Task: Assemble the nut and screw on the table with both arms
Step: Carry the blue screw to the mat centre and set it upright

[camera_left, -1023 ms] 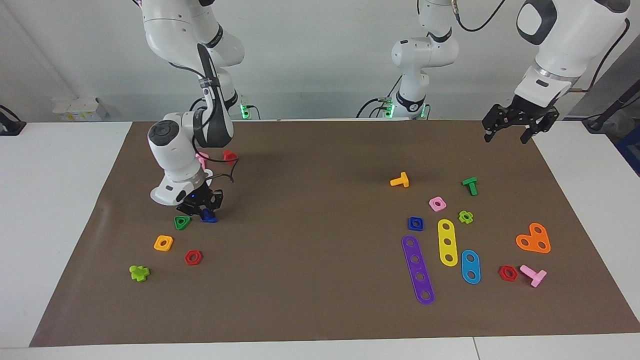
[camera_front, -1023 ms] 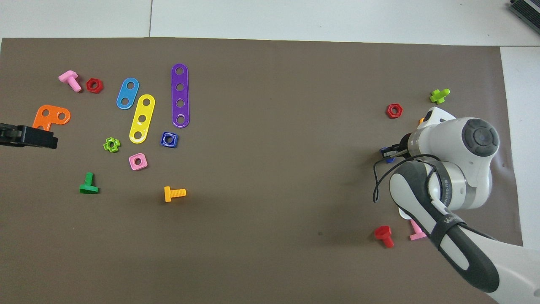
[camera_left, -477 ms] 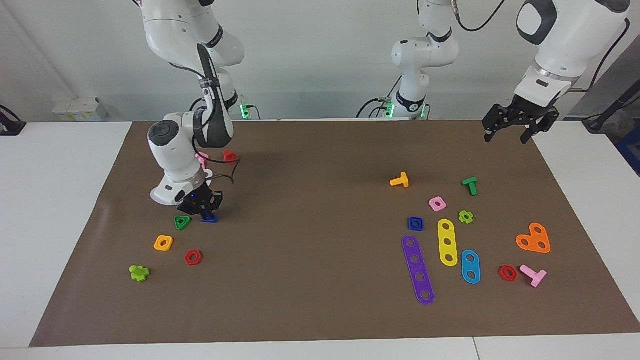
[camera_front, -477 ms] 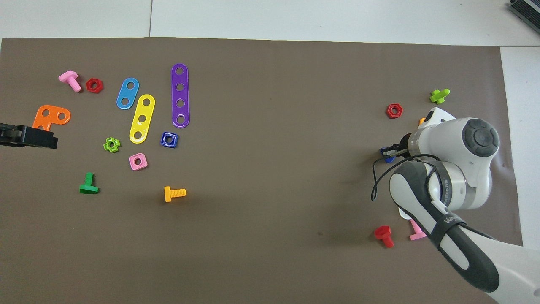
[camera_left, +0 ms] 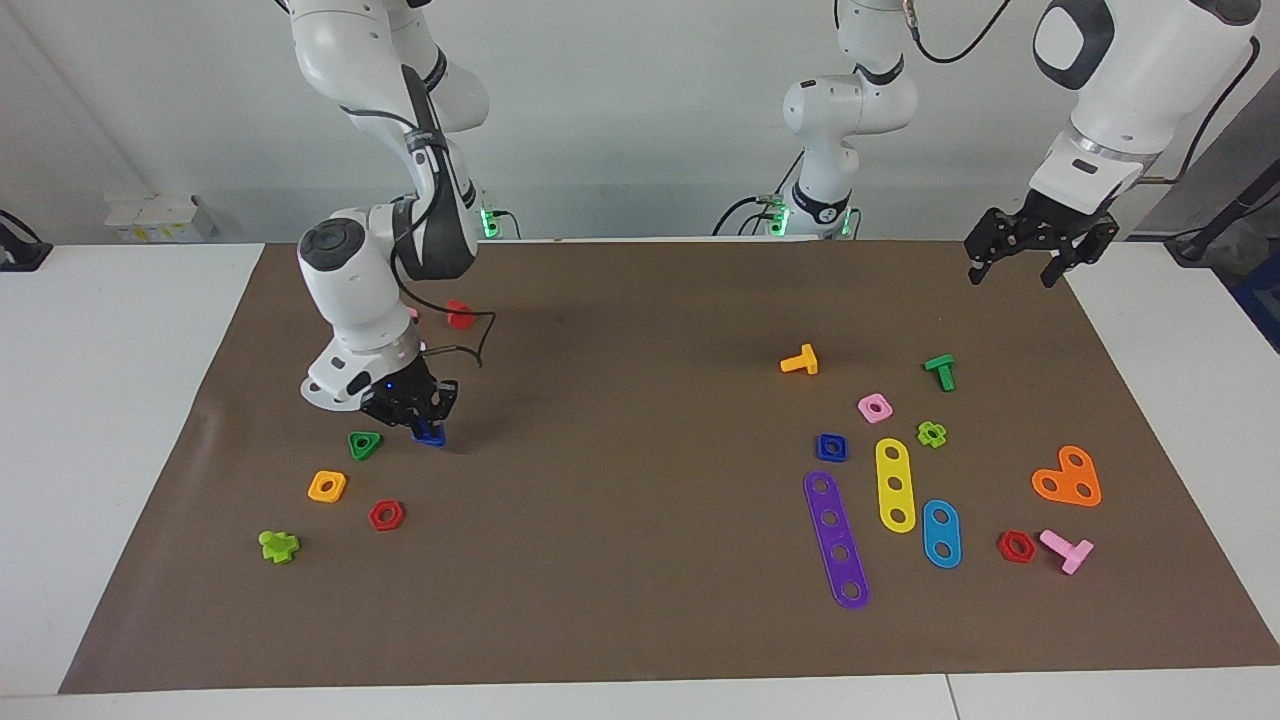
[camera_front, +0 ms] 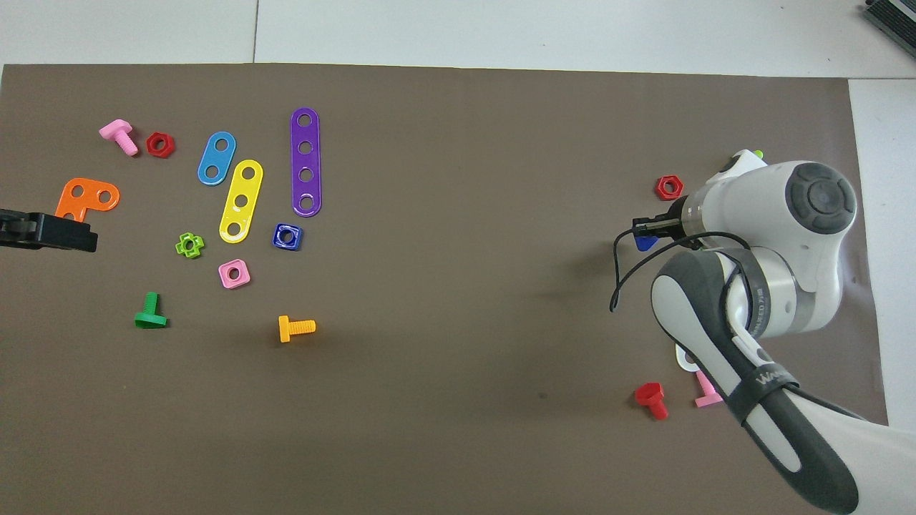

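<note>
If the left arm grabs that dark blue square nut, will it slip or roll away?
The nut lies flat on the table, so it probably won't roll. Its glossy plastic and rounded corners could let it slip or twist between fingers. It looks small and stiff, so likely light and easily nudged.

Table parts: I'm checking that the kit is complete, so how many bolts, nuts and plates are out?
Bolts: 7, counting the blue bolt in the right tool
Nuts: 7
Plates: 5
Total: 19
</note>
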You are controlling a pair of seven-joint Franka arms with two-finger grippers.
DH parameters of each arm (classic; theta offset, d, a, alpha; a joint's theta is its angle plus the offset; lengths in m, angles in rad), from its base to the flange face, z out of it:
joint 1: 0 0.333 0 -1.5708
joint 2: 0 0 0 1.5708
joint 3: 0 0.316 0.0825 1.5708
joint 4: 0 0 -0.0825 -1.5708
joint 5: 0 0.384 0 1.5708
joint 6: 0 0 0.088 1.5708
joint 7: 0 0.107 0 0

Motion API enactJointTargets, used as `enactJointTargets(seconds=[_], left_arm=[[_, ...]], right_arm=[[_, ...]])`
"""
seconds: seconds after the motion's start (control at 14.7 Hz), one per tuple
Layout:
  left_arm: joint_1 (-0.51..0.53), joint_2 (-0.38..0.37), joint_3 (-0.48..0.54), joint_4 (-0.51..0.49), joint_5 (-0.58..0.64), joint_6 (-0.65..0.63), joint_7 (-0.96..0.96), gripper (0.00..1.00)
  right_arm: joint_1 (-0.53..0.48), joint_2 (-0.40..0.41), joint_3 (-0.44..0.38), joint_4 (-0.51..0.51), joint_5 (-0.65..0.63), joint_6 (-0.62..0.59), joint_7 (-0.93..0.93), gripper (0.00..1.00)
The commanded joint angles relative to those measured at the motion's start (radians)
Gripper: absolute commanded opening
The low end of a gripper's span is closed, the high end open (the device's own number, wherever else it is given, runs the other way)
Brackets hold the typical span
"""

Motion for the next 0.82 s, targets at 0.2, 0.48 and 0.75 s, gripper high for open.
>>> enactJointTargets(seconds=[0.2, 0.48, 0.75], left_arm=[[0.008, -0.03, -0.006, -0.032, 0.004, 0.016, 0.011, 1.0], [0.008, -0.03, -0.004, -0.032, 0.002, 0.013, 0.003, 1.0], [0.008, -0.03, -0.004, -0.032, 0.001, 0.01, 0.002, 1.0]], right_arm=[[0.228, 0.098, 0.002, 0.213, -0.007, -0.074, 0.389, 0.0], [0.363, 0.181, 0.003, 0.256, -0.08, -0.023, 0.661, 0.0], [0.468, 0.281, 0.003, 0.258, -0.203, 0.079, 0.862, 0.0]])
